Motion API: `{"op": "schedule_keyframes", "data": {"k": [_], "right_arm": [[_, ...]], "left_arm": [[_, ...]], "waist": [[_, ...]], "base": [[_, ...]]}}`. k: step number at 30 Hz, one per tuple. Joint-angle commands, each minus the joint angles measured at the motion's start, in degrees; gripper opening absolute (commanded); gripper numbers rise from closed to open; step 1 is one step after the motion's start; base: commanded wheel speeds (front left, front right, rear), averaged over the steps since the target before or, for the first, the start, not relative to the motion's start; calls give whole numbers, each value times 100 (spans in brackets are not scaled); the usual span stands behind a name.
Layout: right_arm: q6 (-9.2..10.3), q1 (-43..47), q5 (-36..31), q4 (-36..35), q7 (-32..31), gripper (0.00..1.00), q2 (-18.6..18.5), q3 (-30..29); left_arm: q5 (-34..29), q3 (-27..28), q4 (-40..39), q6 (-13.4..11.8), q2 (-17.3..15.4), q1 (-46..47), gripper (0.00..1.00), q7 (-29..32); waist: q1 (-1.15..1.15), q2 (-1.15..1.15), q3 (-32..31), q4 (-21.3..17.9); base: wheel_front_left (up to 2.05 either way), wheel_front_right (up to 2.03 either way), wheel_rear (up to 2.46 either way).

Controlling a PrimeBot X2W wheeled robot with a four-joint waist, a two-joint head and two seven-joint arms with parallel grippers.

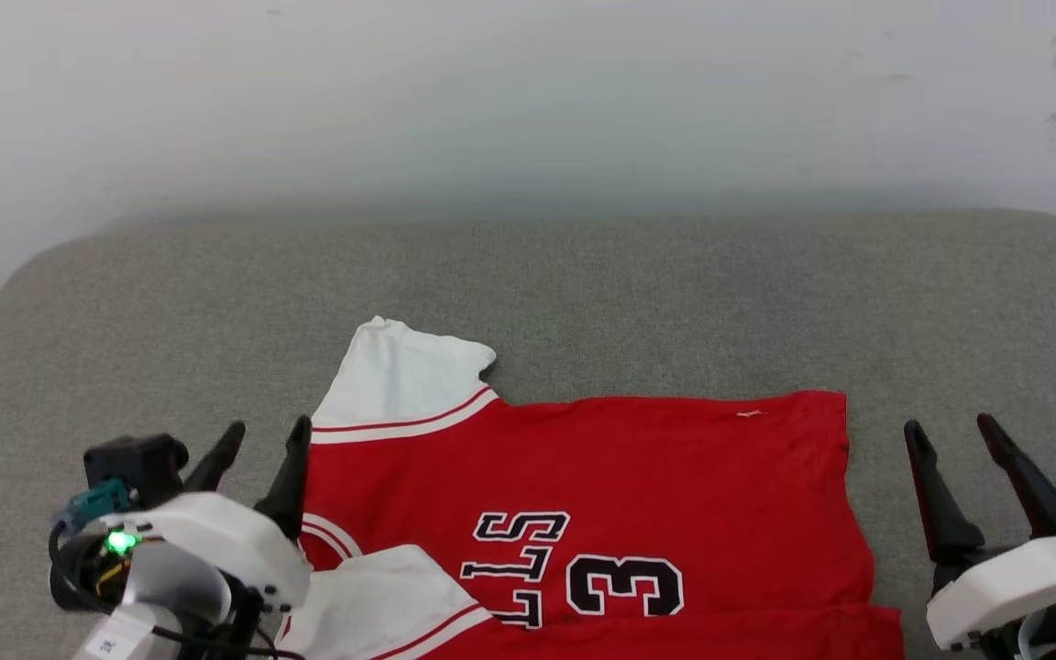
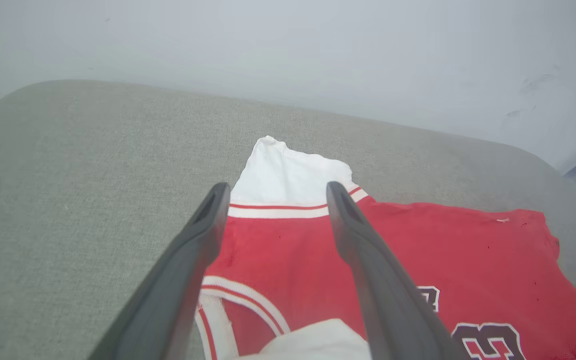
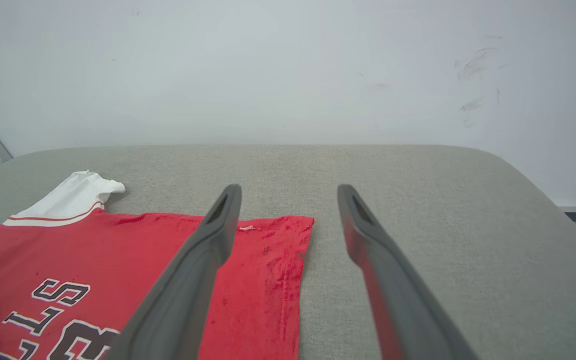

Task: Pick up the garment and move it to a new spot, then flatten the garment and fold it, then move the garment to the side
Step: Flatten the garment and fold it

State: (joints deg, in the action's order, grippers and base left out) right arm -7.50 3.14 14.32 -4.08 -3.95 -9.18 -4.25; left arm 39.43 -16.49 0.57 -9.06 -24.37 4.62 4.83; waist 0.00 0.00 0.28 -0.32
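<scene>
Garment (image 1: 583,495) lay flat; left wrist view caught its white sleeve (image 2: 288,175), right wrist view its red corner (image 3: 295,227). Flanking it, left gripper (image 1: 269,424) and right gripper (image 1: 949,423) pointed forward, jaws wide, empty.

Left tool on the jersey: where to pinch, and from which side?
Probably the white sleeve of the garment, at its far cuff: it juts past the red body, edge free. Come from the robot's left over the cushion; the open left tool sits there.

Right gripper (image 3: 289,192) spread wide above grey cushion (image 3: 443,240), red garment (image 3: 133,250) flat at view's left, white wall (image 3: 288,75) behind
</scene>
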Motion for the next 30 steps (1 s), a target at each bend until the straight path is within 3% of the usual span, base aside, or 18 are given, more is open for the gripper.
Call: {"op": "schedule_keyframes", "data": {"k": [1, 7, 13, 17, 21, 26, 30], "right_arm": [[3, -192, -56, -141, 56, 100, 37, 9], [3, -681, -146, -468, 176, 100, 101, 110], [3, -1103, -164, -511, 283, 100, 143, 193], [3, -1278, -147, -449, 333, 100, 181, 193], [3, -1381, -93, -333, 355, 100, 220, 209], [3, -1445, -31, -169, 427, 100, 292, 253], [3, -1479, 30, -25, 478, 100, 321, 290]], "left_arm": [[-89, 36, 28, 48, 46, 313, 100, -166], [-250, 37, 405, 208, 79, 1308, 100, -345], [-121, -28, 1083, 547, -28, 2336, 100, 106], [207, -84, 1693, 807, -91, 2977, 100, 878], [519, -112, 2331, 910, -226, 3565, 100, 1857], [809, -129, 2981, 792, -458, 4072, 100, 3051], [849, -190, 3350, 619, -596, 4284, 100, 3672]], "waist": [[0, 0, 304, -79], [0, 0, 1035, -253], [0, 0, 1552, -481], [0, 0, 1817, -599], [0, 0, 2017, -742], [0, 0, 2228, -926], [0, 0, 2360, -1054]], "base": [[0, 0, 0], [0, 0, 0], [0, 0, 0], [0, 0, 0], [0, 0, 0], [0, 0, 0], [0, 0, 0]]}}
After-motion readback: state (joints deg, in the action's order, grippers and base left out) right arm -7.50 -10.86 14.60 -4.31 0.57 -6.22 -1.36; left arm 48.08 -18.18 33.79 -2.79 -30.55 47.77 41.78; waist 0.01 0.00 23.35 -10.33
